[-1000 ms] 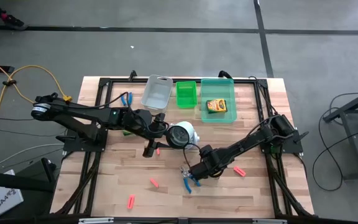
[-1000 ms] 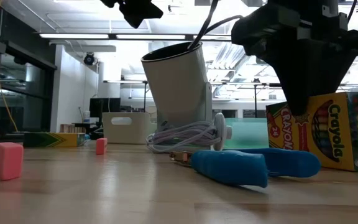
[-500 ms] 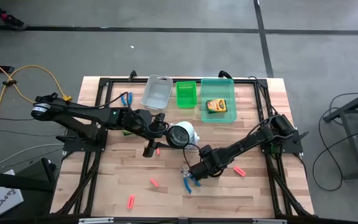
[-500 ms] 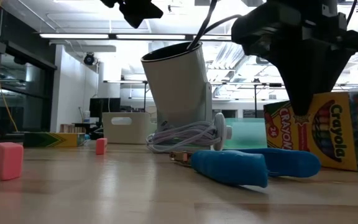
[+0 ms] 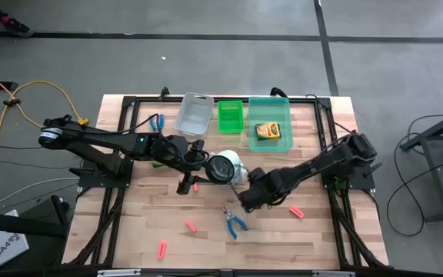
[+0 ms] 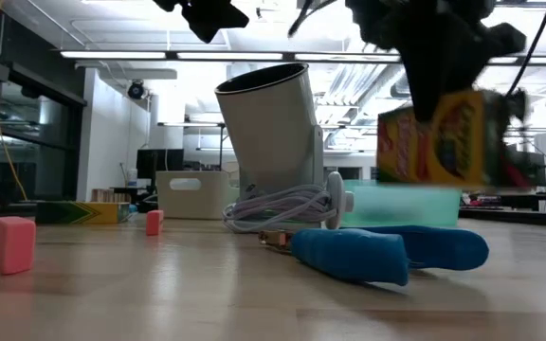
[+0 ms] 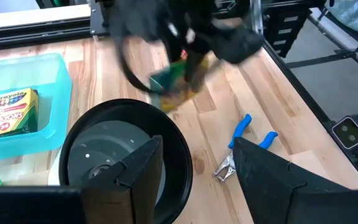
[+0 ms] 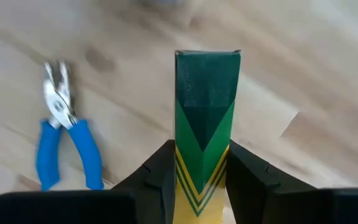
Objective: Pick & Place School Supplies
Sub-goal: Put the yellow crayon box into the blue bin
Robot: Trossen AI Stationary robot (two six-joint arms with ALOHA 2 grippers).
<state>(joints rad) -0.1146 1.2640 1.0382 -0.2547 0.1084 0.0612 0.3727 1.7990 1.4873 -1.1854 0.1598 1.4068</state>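
Observation:
My right gripper [image 5: 246, 203] hangs over the table's middle, shut on a green-and-yellow crayon box [image 6: 434, 137], which also shows in the right wrist view [image 8: 207, 118]. Blue-handled pliers [image 5: 234, 221] lie flat on the wood just nearer the front edge, clear of the gripper. A second crayon box [image 5: 268, 131] lies in the teal bin [image 5: 283, 108]. Red-pink stubs [image 5: 295, 211], [image 5: 191, 225], [image 5: 162, 248] lie loose on the table. My left gripper [image 7: 194, 165] stands open above the table's left middle, beside the round white object [image 5: 226, 165], touching nothing. My right gripper pinches the crayon box between its two fingers, one on each broad face [image 8: 197, 174], with a narrow green edge turned toward the wrist camera. The fingers come from above, pointing down. The box hangs below them, slightly tilted, lifted clear of the table.
A grey bin [image 5: 194, 115] and a green bin [image 5: 231, 117] stand left of the teal one along the far edge. The round white object with its coiled cord [image 6: 282, 204] sits mid-table. Another blue-handled pair [image 5: 157, 121] lies far left. Bare wood shows along the front edge.
My right gripper has risen and shifted toward the table's far edge, carrying the crayon box up off the wood. The box stood on the table behind the pliers before; now it hangs clear. The pliers stay where they were.

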